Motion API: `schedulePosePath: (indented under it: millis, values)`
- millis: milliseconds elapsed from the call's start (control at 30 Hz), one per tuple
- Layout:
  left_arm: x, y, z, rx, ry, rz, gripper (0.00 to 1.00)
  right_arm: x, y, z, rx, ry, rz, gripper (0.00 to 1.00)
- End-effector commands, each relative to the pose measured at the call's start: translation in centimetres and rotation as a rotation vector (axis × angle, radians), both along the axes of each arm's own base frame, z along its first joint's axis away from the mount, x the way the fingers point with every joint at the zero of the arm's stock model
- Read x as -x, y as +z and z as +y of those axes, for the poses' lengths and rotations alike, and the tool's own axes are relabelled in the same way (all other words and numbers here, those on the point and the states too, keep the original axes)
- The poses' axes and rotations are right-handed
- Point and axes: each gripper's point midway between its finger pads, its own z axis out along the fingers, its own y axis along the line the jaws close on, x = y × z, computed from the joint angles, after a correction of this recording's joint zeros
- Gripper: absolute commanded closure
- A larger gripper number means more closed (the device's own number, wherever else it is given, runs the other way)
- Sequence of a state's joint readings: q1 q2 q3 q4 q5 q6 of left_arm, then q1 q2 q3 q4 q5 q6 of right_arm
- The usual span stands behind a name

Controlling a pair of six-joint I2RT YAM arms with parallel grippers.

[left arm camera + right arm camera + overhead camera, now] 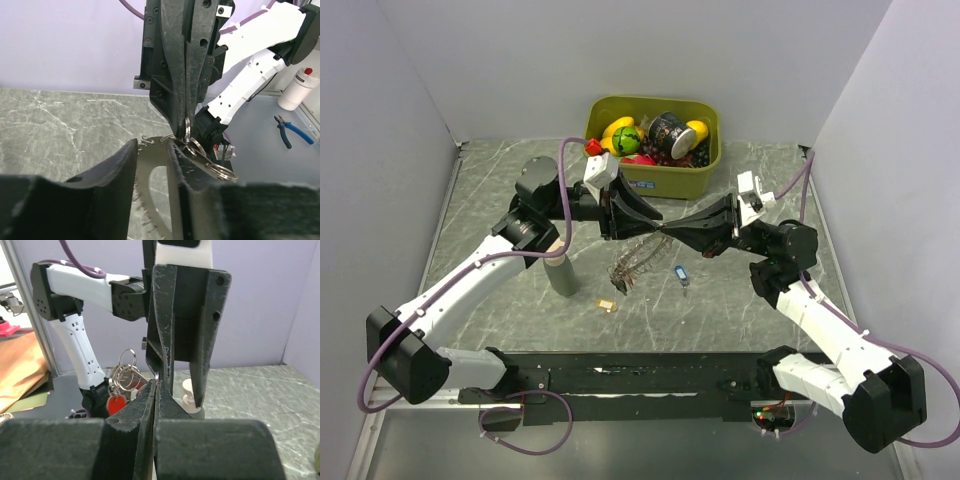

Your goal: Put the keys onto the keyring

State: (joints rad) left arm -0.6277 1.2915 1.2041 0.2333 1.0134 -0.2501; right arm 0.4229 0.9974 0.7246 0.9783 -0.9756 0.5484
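Both grippers meet above the table's middle. The keyring (635, 262), a silvery toothed metal loop, hangs under them well above the table. My right gripper (156, 382) is shut on a small split ring at the keyring's top, and the left wrist view shows that pinch (187, 129). More rings (125, 374) dangle beside it, carrying the red key (116, 403). My left gripper (152, 145) stands part open with the keyring's band (155, 167) showing between its fingers from beneath. The blue key (680, 274) and the yellow key (607, 303) lie on the table.
An olive-green bin (695, 180) of toy fruit and a can stands at the back. A grey cylinder (560, 272) stands upright under the left arm, left of the keyring. White walls close in the left, the right and the back.
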Motion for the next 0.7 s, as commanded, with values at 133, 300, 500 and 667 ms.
schedulePosePath:
  millis: [133, 300, 500, 667]
  values:
    - [1.5, 1.7, 0.1, 0.027, -0.007, -0.072, 0.56, -0.3, 2.8, -1.2, -0.102, -0.097, -0.093, 1.0]
    - [1.1, 1.6, 0.7, 0.028, 0.059, -0.081, 0.58, -0.4, 2.9, -1.4, -0.111, -0.11, -0.091, 1.0]
    - [1.0, 2.5, 1.5, 0.06, 0.128, -0.106, 0.56, -1.0, 2.9, -1.7, -0.113, -0.146, -0.074, 1.0]
    - [2.4, 3.1, 1.7, 0.084, 0.063, -0.121, 0.56, -1.3, 2.7, -1.6, -0.11, -0.15, -0.06, 1.0]
